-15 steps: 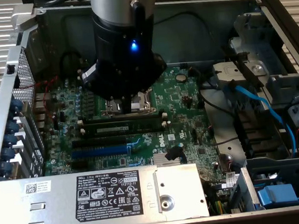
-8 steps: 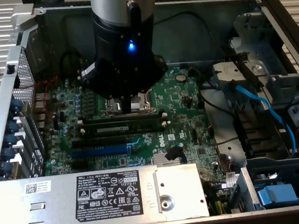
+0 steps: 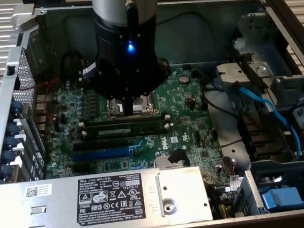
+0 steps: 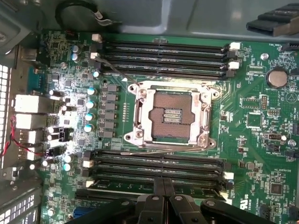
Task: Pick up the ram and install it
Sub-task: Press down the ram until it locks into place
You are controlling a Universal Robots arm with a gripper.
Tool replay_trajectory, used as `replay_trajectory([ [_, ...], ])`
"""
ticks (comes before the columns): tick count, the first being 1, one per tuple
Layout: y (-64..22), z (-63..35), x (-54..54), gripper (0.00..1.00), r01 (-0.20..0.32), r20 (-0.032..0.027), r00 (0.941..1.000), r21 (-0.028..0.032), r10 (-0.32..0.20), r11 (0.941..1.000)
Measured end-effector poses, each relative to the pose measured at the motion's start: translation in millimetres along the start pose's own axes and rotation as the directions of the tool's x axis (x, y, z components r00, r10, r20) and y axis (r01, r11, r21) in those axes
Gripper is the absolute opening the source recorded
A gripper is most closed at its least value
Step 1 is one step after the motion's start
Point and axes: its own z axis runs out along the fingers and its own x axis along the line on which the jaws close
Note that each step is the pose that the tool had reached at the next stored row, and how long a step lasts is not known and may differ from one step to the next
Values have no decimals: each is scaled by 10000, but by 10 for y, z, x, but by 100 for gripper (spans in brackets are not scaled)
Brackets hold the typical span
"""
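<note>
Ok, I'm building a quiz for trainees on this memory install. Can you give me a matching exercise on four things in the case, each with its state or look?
Things:
1. ram
2. gripper
3. coin battery
4. CPU socket

States:
A. empty, contacts exposed
B. shut
C. standing in a long black slot
D. round and silver

Pairs: 1-C, 2-B, 3-D, 4-A
</note>
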Motion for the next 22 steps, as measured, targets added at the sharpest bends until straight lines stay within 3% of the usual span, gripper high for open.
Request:
replay_trajectory([
  [8,0,-1,0,10,-1019,27,9948,-31,1020,9948],
  [13,0,-1,0,10,-1674,43,9859,-51,1674,9859],
  [19,0,-2,0,10,-2408,58,9705,-76,2409,9705],
  [22,0,-1,0,10,-2426,60,9701,-77,2426,9701],
])
